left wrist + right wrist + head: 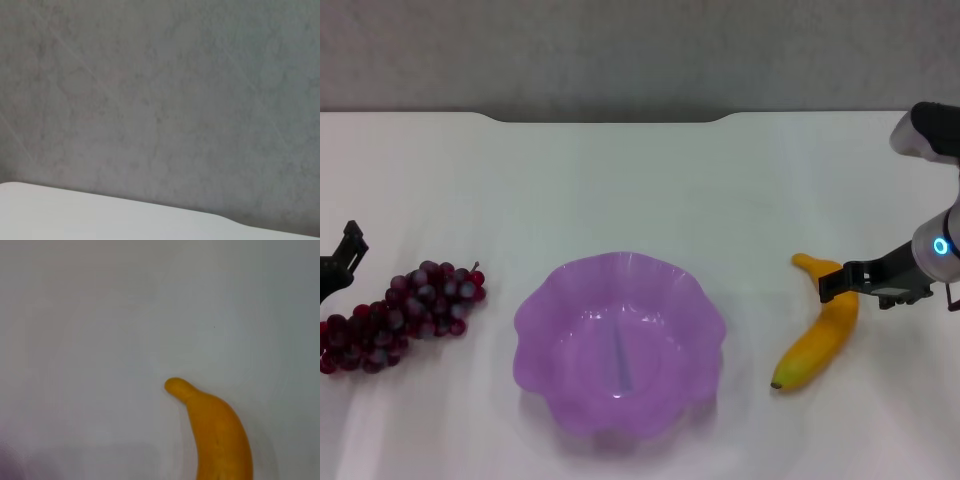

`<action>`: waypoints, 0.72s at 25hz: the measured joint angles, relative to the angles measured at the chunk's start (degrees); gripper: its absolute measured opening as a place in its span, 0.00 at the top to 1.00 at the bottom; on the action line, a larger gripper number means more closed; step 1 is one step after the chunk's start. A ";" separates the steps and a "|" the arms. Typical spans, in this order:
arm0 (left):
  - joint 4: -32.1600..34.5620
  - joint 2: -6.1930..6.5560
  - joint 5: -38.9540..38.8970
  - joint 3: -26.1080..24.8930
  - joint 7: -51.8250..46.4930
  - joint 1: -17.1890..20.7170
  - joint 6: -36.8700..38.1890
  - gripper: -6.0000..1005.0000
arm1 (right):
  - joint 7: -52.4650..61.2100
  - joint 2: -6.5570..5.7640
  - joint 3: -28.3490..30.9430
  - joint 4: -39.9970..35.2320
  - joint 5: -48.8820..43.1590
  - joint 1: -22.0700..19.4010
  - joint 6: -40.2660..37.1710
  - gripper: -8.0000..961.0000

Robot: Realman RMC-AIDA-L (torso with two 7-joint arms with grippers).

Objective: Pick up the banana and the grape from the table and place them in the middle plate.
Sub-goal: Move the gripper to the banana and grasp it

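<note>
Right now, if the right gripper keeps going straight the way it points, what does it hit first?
The banana. The right gripper points mostly down and already sits over the banana's upper part near its stem end. Height above it is unclear, and it may skim past; next in line would be the table.

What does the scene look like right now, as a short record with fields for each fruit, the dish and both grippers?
banana: curved yellow-orange plastic-looking banana, lying on the white table, right of the dish
grape: dark red-purple grape bunch, on the table, left of the dish
plate: translucent purple scalloped dish, holds no fruit
right gripper: at the banana's far end
left gripper: at the left edge, beside the grapes
</note>
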 joint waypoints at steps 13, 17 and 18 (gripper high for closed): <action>0.09 -0.09 0.09 0.15 0.00 -0.54 -0.92 0.19 | -0.38 0.15 -1.73 -2.35 0.26 0.06 -4.74 0.08; 0.09 -0.09 0.13 0.15 0.00 -0.62 -0.93 0.19 | -0.40 0.27 -3.04 -4.26 0.53 0.62 -6.70 0.08; 0.09 -0.09 0.14 0.15 0.00 -0.63 -0.93 0.19 | -0.41 0.29 -3.32 -4.49 0.54 0.68 -7.06 0.08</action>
